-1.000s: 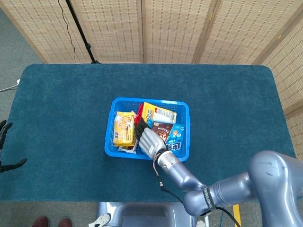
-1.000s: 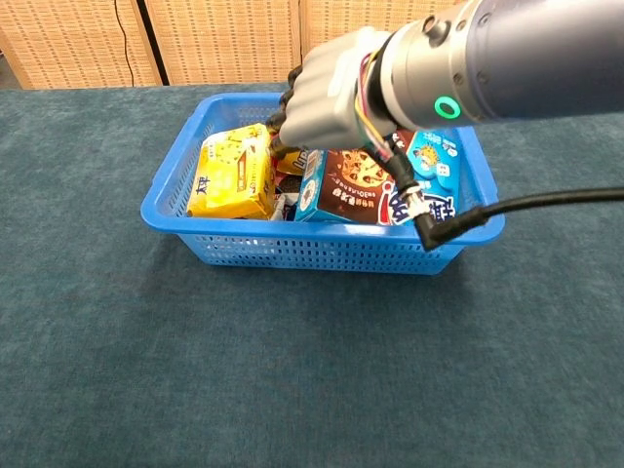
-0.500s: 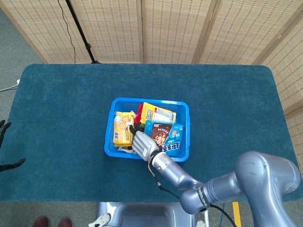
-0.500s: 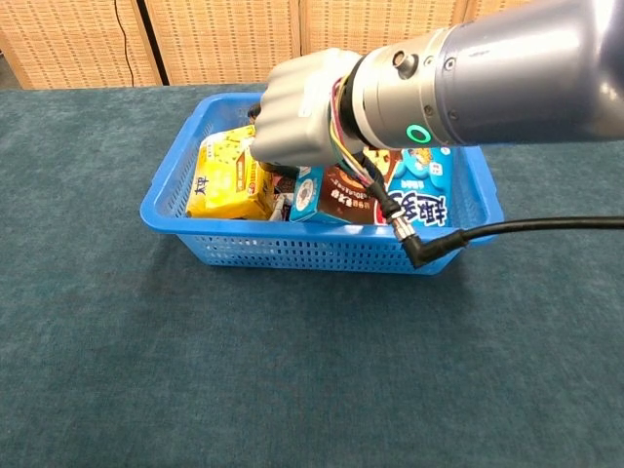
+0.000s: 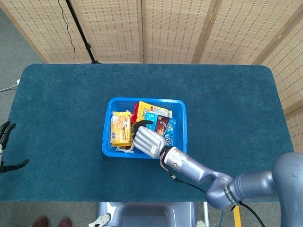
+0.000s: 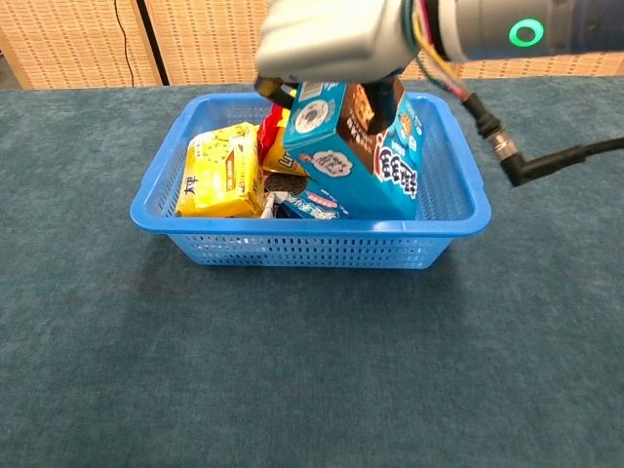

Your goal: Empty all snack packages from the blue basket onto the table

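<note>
The blue basket (image 6: 292,249) stands mid-table and holds several snack packages. My right hand (image 6: 331,34) grips the top of a blue cookie box (image 6: 356,146), which hangs tilted with its lower end still inside the basket. In the head view the same right hand (image 5: 149,142) covers the basket's (image 5: 105,142) near side, with the blue cookie box (image 5: 162,125) just beyond it. A yellow package (image 6: 219,171) lies at the basket's left end, and a red and a yellow-blue pack show behind the box. My left hand (image 5: 5,142) hangs over the table's left end, fingers apart, holding nothing.
Dark teal cloth (image 5: 227,109) covers the table on every side of the basket. A cable (image 6: 546,156) runs off my right wrist to the right. Wicker screens (image 5: 165,28) and a stand pole (image 5: 78,28) are behind the far edge.
My right hand closed on the blue cookie box and raised it, tilting it up out of the pile. The basket slid a little to the left.
</note>
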Controlling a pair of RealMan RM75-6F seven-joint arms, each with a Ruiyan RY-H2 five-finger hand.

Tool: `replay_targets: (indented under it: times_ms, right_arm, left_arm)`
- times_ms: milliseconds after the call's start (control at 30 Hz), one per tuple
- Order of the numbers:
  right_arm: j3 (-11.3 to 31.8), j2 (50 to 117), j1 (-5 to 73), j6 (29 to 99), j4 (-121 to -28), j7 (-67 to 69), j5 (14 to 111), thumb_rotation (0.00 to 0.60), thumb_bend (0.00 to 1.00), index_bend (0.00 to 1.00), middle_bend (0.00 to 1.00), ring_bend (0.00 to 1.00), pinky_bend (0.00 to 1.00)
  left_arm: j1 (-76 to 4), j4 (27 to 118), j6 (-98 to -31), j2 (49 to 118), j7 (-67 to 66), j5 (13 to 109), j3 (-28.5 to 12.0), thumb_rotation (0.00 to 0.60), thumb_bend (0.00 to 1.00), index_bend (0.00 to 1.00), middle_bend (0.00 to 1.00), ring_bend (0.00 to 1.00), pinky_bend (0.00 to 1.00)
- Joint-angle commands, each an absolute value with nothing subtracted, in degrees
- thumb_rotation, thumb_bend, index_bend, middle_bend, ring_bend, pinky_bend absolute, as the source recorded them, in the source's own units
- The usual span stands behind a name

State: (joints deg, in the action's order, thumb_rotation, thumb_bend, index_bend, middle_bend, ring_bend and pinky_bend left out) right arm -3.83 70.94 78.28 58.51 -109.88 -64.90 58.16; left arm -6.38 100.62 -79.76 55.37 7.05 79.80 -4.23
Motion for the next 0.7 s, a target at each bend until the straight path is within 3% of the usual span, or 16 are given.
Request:
replay_targets:
  times_ms: [33, 333, 700]
  right_arm:
    - [-2.95, 66.74, 75.98, 60.89, -113.03, -62.58, 61.74, 0.6, 0.33, 0.7, 0.47, 0.33, 0.5]
    - [2.11, 56.89, 72.8, 64.02, -118.03, -58.55, 63.89, 0.6, 0.34, 0.71, 0.47, 0.33, 0.5]
    - [6.44, 55.72, 68.77, 63.28, -105.24, -51.12, 60.79, 0.6, 0.34, 0.7, 0.47, 0.33, 0.5]
  left_arm:
    - [-6.39, 100.75, -79.74, 55.38, 6.91, 79.97, -4.12, 0.6, 0.0, 0.0, 0.0, 0.0, 0.0]
    - [-6.45, 100.95, -79.42, 55.28, 6.85, 79.96, -3.89, 0.6, 0.0, 0.0, 0.0, 0.0, 0.0]
    - [-6.41, 100.9, -79.28, 55.3, 7.02, 79.77, -3.76, 0.6, 0.0, 0.0, 0.0, 0.0, 0.0]
